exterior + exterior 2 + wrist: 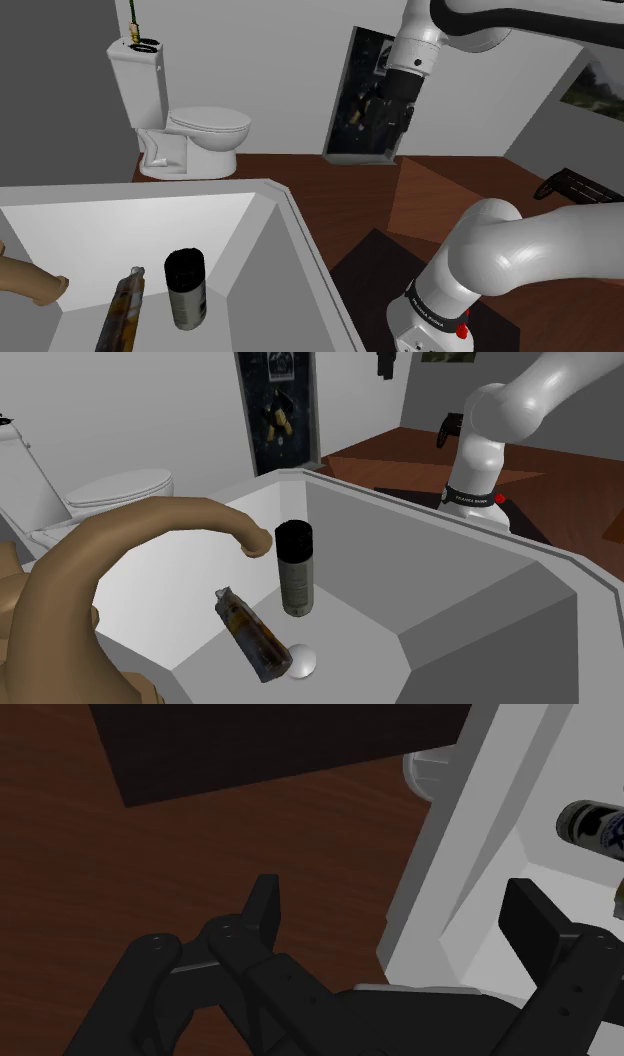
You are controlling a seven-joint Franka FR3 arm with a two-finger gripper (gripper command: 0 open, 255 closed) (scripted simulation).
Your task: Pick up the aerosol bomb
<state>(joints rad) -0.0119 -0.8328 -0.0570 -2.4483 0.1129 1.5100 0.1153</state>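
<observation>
**Gripper released, well clear of the sink; can inside the basin**

Shoulder view: The aerosol can (pixel 186 290) has a black cap and a grey body. It stands on end inside the grey sink basin (pixel 290 240), just beside an amber bottle (pixel 125 312) that lies flat. The can's label print is not legible. The gripper (pixel 384 140) hangs high in front of a dark wall panel (pixel 362 60), well apart from the basin. A black band (pixel 437 308) at the arm's base bears white lettering that is too small to read.

Second exterior view: The can sits near the spout of a brown faucet (pixel 150 537). The bottle lies near it, one end just beside a white drain plug (pixel 301 660).

Wrist view: The fingers (pixel 262 909) are spread with nothing between them. They sit over a brown wood floor (pixel 150 854) alongside the basin's outer wall. The can shows beyond one finger, its blue-white label marks unreadable.
</observation>
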